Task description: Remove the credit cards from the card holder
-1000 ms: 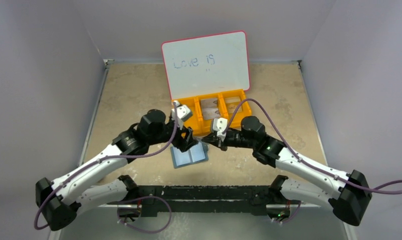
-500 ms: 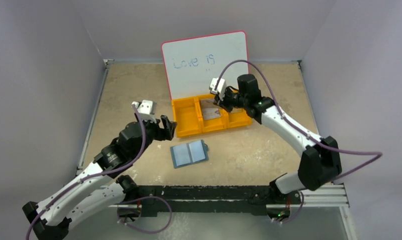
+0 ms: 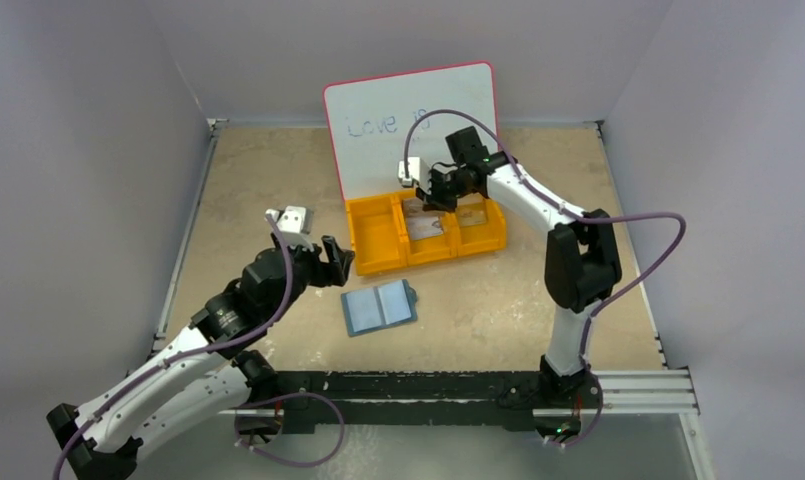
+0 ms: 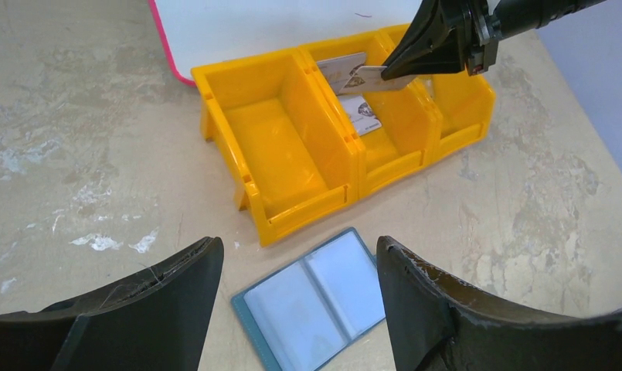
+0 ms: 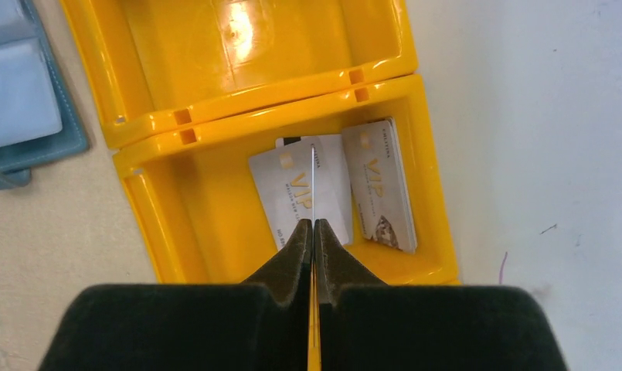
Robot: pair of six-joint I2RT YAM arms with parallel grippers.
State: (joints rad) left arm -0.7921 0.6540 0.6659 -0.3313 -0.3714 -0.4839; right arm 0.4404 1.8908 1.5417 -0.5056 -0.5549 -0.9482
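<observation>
The teal-blue card holder (image 3: 378,306) lies open and flat on the table, its pale blue pockets facing up (image 4: 315,297). My left gripper (image 3: 336,260) hovers open just left of it and above it, holding nothing (image 4: 300,247). My right gripper (image 3: 430,193) is shut on a silver credit card (image 4: 354,75), seen edge-on (image 5: 313,185) over the middle compartment of the orange bin (image 3: 373,255). Several more credit cards (image 5: 378,182) lie on that compartment's floor. In the right wrist view the card holder's corner (image 5: 22,100) shows at the top left.
A pink-rimmed whiteboard (image 3: 413,120) with blue writing leans against the back wall right behind the bin. The bin's left compartment (image 4: 280,154) holds nothing. Grey walls enclose the tabletop on three sides.
My right arm has carried the card from the card holder back to the bin, then shifted left over the middle compartment. My left arm has pulled away from the card holder to the left.
</observation>
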